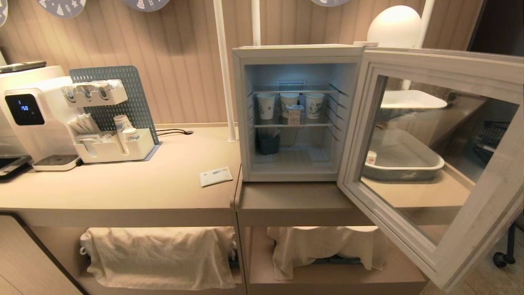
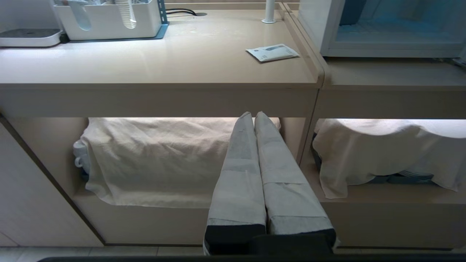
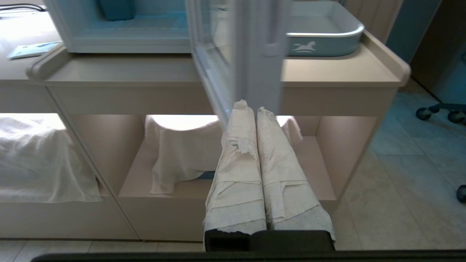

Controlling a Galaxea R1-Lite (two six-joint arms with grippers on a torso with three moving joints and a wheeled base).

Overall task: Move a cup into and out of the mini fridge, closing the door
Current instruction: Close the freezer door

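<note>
Boxy white mini fridge [image 1: 292, 53] stands with its glass-windowed door [image 1: 434, 164] swung wide; the small squat white plastic cup [image 1: 294, 114] sits on its wire shelf. Cloth-wrapped left gripper [image 2: 253, 115] and right gripper [image 3: 248, 107] both pinched closed, empty, low before the counter.

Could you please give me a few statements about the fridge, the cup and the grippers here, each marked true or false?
1. The door of the mini fridge is shut. False: it stands wide open.
2. The cup sits on a wire shelf inside the fridge. True.
3. The left gripper holds the cup. False: it is shut on nothing, low before the counter.
4. The right gripper is shut, near the door's lower edge. True.
5. Taller paper cups stand behind the cup. True.
</note>
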